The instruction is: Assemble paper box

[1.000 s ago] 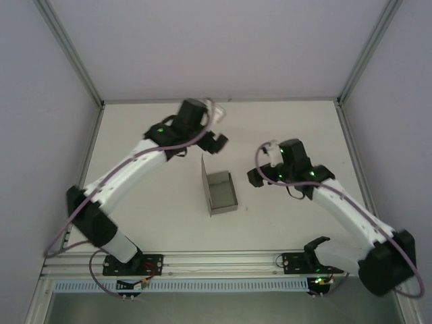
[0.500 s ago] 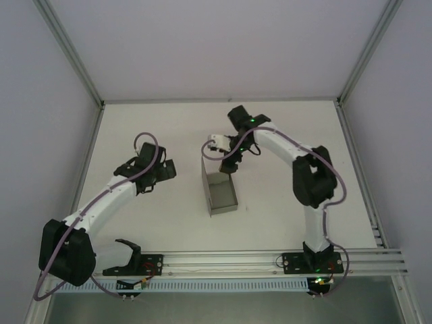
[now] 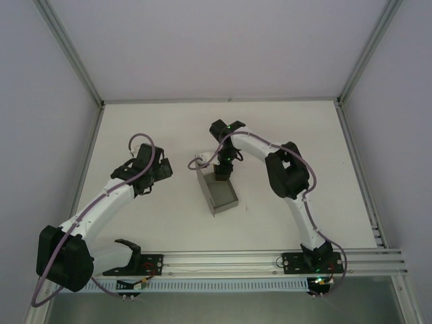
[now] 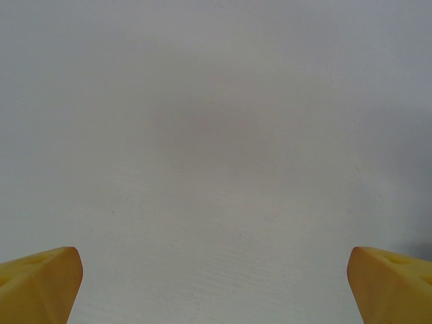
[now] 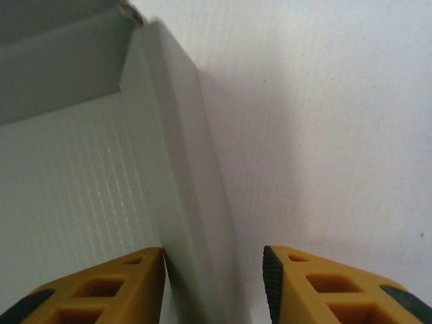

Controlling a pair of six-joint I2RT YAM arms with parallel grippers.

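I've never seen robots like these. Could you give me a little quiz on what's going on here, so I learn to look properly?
1. True or false: the left gripper is holding the paper box.
2. What stands between the fingers of the right gripper? A) a side wall of the box B) a loose lid C) a cable
3. Fill in: the top of the box is ___ (open or closed).

Key:
1. False. It hangs open over the bare table.
2. A. One finger is inside the box and one is outside.
3. Open.
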